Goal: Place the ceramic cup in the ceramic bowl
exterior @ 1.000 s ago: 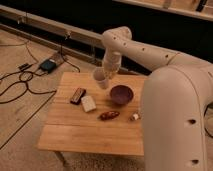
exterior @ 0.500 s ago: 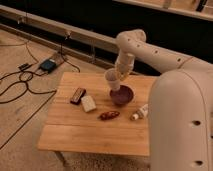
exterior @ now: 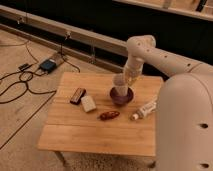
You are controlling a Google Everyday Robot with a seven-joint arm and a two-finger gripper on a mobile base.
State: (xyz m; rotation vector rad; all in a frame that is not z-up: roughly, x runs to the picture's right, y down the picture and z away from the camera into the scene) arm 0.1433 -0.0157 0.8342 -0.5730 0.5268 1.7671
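The ceramic cup (exterior: 120, 83) is small and white, and my gripper (exterior: 128, 78) is shut on it at its right side. The cup hangs upright just over the ceramic bowl (exterior: 121, 96), a round dark purple-maroon bowl near the back middle of the wooden table (exterior: 75, 132). The cup's base overlaps the bowl's opening; I cannot tell whether it touches the bowl. My white arm (exterior: 150, 52) reaches in from the right.
A white bottle (exterior: 144, 110) lies to the right of the bowl. A reddish-brown oblong item (exterior: 109, 115) lies in front of it. A white block (exterior: 88, 103) and a dark flat packet (exterior: 77, 95) lie to the left. Cables and a box (exterior: 47, 65) are on the floor at left.
My gripper has carried the cup to the right, from left of the bowl to right over it, and a little lower.
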